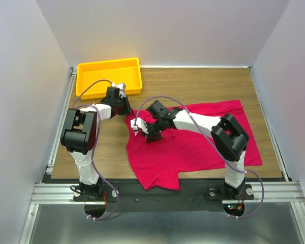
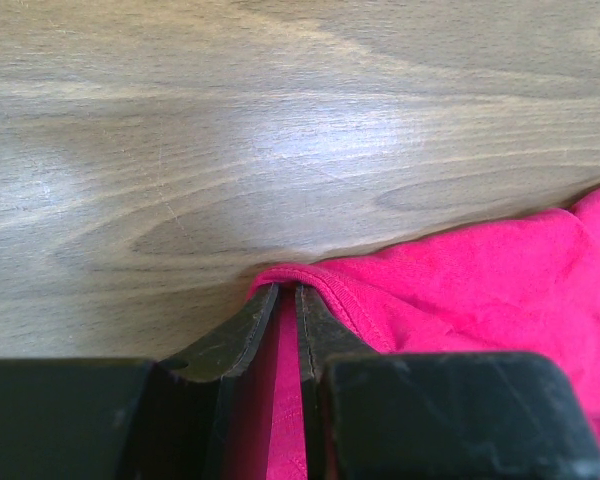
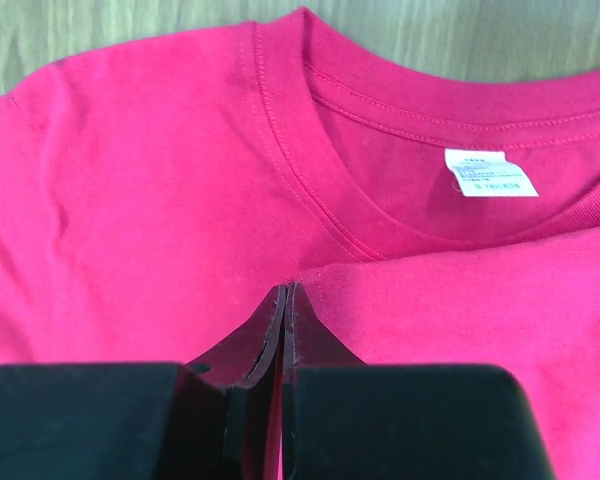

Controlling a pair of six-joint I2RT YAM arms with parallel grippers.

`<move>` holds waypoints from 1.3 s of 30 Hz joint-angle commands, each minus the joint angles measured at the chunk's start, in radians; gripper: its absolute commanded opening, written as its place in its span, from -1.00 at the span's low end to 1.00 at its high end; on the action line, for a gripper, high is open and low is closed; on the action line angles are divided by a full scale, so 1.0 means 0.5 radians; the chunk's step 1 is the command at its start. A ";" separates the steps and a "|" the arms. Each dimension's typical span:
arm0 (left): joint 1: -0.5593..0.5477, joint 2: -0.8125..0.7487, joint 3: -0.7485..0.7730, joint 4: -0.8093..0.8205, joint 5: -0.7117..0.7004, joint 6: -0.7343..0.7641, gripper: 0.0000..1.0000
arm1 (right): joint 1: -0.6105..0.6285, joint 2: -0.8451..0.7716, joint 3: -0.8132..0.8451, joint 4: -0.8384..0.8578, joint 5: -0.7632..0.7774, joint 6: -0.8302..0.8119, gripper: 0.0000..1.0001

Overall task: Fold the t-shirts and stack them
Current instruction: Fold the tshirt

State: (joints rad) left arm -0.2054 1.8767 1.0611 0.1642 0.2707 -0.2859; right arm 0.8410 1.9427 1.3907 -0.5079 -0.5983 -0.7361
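Pale walls box in a wood-grain tabletop [image 1: 203, 84]; a yellow tray [image 1: 101, 73] sits at the upper left of the overhead frame.

- One crimson-pink t-shirt [image 1: 193, 147] lies spread across the centre and right of the overhead frame, mostly flat, with rumples at its left side.
- Left hand [image 2: 288, 292]: fingers nearly together, nipping the shirt's rolled edge right at the bare wood.
- Right hand [image 3: 285, 292]: fingers pressed together on a raised fold just below the collar [image 3: 280, 150], with the white neck label [image 3: 490, 172] to its upper right.

Handling, as I judge it: light, limp knit, no stiffness, so it will sag and drag wherever it is not held. It should not slip much on wood. It is best pinched at seams, the hem or the collar rib, where the cloth is doubled, with two spread holds to keep an edge straight.

Hard to make out:
- Both arms cover the shirt's upper left in the overhead view.
- I cannot tell whether either pinch takes one layer or two.
- No other shirts are visible.
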 commanded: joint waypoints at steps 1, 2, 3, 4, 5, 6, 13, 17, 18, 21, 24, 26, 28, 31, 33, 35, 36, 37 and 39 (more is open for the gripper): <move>0.009 0.029 0.032 -0.022 0.005 0.029 -0.53 | 0.033 -0.029 0.056 0.037 -0.067 0.042 -0.94; 0.009 0.032 0.032 -0.022 0.005 0.029 -0.53 | 0.039 -0.023 0.063 0.037 -0.064 0.045 -0.94; 0.009 0.033 0.035 -0.022 0.008 0.029 -0.53 | 0.036 -0.023 0.069 0.037 -0.064 0.046 -0.94; 0.009 0.029 0.032 -0.025 0.008 0.029 -0.52 | 0.036 -0.020 0.075 0.037 -0.064 0.049 -0.94; 0.009 0.032 0.035 -0.025 0.008 0.032 -0.53 | 0.036 -0.014 0.075 0.037 -0.067 0.052 -0.94; 0.009 0.033 0.038 -0.028 0.008 0.032 -0.53 | 0.036 -0.011 0.075 0.037 -0.067 0.052 -0.94; 0.009 0.045 0.053 -0.037 0.005 0.035 -0.53 | 0.054 -0.004 0.072 0.022 -0.095 0.049 -0.91; 0.009 0.048 0.053 -0.034 0.008 0.032 -0.52 | 0.064 0.011 0.084 0.016 -0.101 0.073 -0.74; 0.009 0.048 0.053 -0.034 0.011 0.035 -0.53 | 0.067 0.017 0.090 0.013 -0.098 0.073 -0.63; 0.009 0.045 0.050 -0.037 0.005 0.032 -0.53 | 0.064 0.011 0.106 0.016 -0.095 0.104 -0.40; 0.009 0.005 0.041 -0.037 -0.001 0.032 -0.51 | 0.067 -0.044 0.152 0.013 -0.055 0.156 -0.16; 0.009 -0.056 0.035 -0.040 -0.004 0.032 -0.46 | 0.042 -0.130 0.198 0.007 0.009 0.196 -0.01; 0.009 -0.157 0.032 -0.055 -0.032 0.035 -0.33 | 0.003 -0.203 0.222 0.000 0.055 0.223 0.00; 0.021 -0.353 -0.011 -0.074 -0.124 0.038 -0.18 | -0.196 -0.372 0.234 -0.015 0.074 0.285 0.01; 0.046 -0.519 -0.066 -0.074 -0.191 0.041 -0.12 | -0.420 -0.519 0.183 -0.024 0.092 0.322 0.02; 0.055 -0.636 -0.118 -0.074 -0.256 0.044 -0.11 | -0.668 -0.627 0.115 -0.024 0.166 0.383 0.03; 0.067 -0.700 -0.186 -0.068 -0.283 0.044 -0.10 | -0.758 -0.673 0.051 -0.024 0.202 0.419 0.03; 0.070 -0.819 -0.223 -0.059 -0.326 0.044 -0.10 | -0.853 -0.773 0.020 -0.024 0.239 0.462 0.03; 0.083 -0.946 -0.367 0.006 -0.348 0.029 -0.07 | -1.193 -0.860 -0.093 -0.012 0.270 0.603 0.03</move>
State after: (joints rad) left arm -0.1776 1.5417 0.9710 0.1162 0.1673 -0.2775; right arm 0.4255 1.6108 1.4105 -0.5095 -0.5270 -0.5514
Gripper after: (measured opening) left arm 0.451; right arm 0.513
